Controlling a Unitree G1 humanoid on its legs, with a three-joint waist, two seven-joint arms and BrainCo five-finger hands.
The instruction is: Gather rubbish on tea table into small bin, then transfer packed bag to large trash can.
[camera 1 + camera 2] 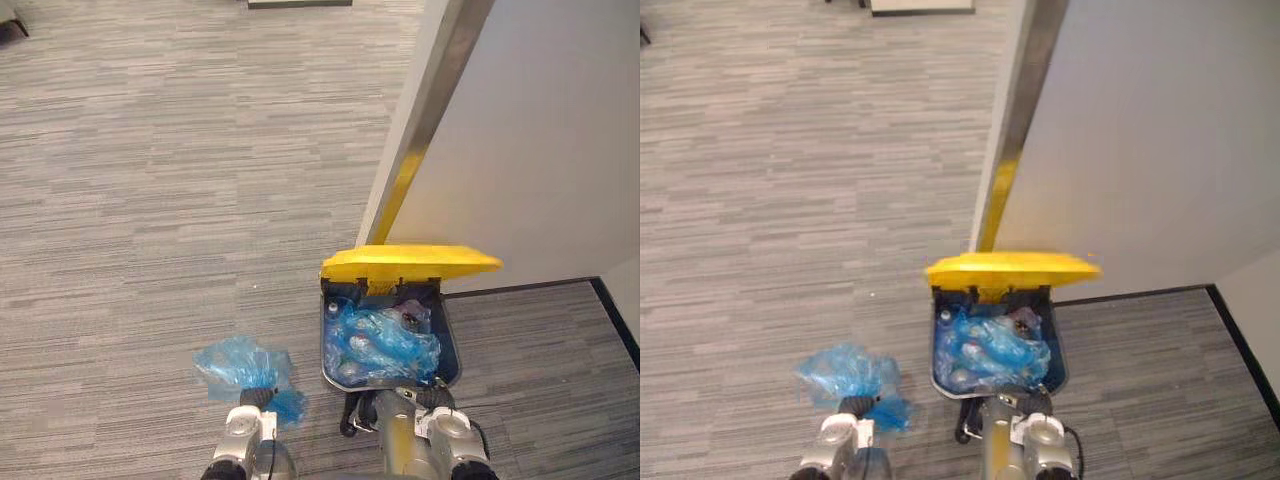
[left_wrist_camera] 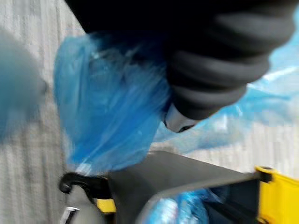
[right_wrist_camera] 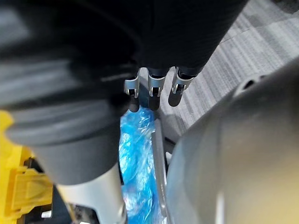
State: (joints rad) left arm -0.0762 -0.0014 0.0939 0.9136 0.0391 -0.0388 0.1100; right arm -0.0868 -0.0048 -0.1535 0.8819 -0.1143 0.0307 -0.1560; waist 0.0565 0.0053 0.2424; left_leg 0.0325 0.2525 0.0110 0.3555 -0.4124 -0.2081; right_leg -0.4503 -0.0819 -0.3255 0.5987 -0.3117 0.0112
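The last step is in hand: getting the packed bag into the large can. The left hand [image 1: 258, 398] is clenched on the bunched neck of the blue bag [image 1: 235, 362], and the bag's body billows out ahead of that hand, above the carpet [image 1: 150, 200]. The can [image 2: 177, 179] is off to the right of the left hand and close to it, so the bag is beside the opening, not yet over it. The yellow lid [image 1: 405, 262] is tipped up on the far side of the can from both hands, leaving the mouth open. Blue bags [image 1: 385, 340] already lie inside and fill much of it.

The right hand [image 1: 432, 398] sits at the can's near rim, just right of the left hand. I cannot tell whether it grips the rim, rests on it, or hangs free.

The next move, as I judge it, calls for carrying the bag rightward and forward until it hangs over the mouth, then letting go. The can looks fairly full, so the bag may sit high or catch on the rim. The lid leans back near the wall [image 1: 540, 150] and should stay clear of the drop.
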